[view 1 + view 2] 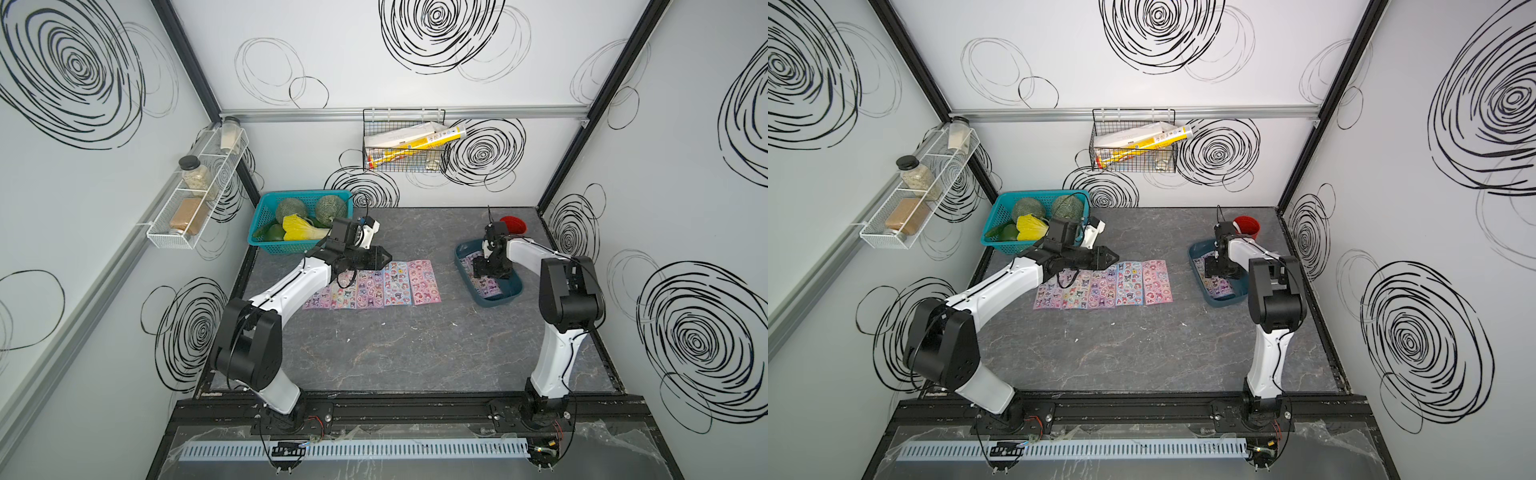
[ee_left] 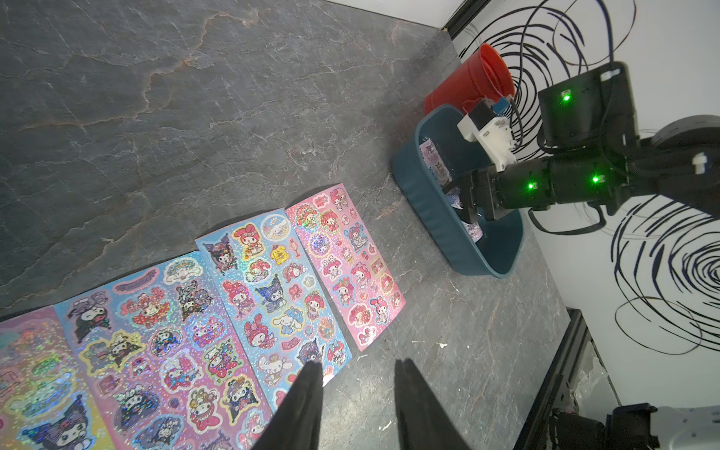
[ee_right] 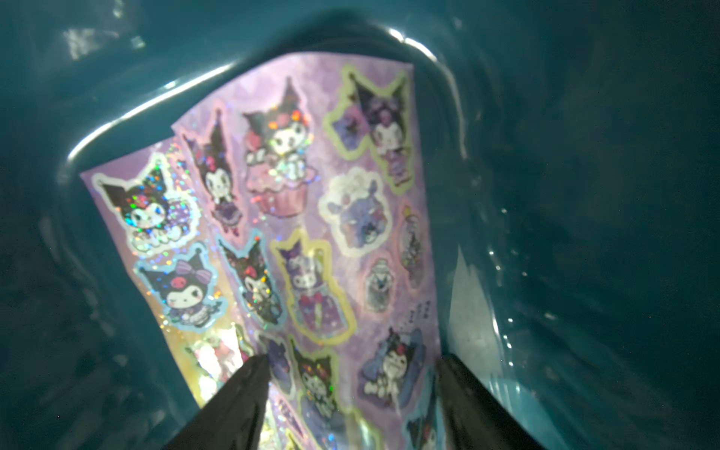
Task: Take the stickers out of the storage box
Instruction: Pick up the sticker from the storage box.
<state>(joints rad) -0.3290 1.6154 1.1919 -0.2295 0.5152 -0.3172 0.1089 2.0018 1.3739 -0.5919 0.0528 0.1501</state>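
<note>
Several stickers [image 1: 374, 286] [image 1: 1104, 284] lie side by side in a row on the grey table, pink, blue and lilac sheets [image 2: 272, 280]. My left gripper [image 1: 388, 259] [image 2: 358, 364] hangs part open well above that row, nothing between its fingers. The dark teal storage box [image 1: 494, 302] [image 1: 1221, 301] [image 2: 428, 218] stands at the right. Lilac stickers [image 3: 311, 233] [image 1: 488, 286] lie inside it, one sheet overlapping another. My right gripper [image 1: 484, 272] [image 2: 463, 206] [image 3: 352, 362] reaches down into the box, jaws apart, its tips at the top sheet.
A red cup [image 1: 515, 224] stands right behind the box. A bright-blue lattice basket [image 1: 266, 245] of vegetables sits at the back left, close behind my left wrist. A wire basket [image 1: 405, 141] hangs on the back wall, a spice rack [image 1: 195, 195] on the left wall.
</note>
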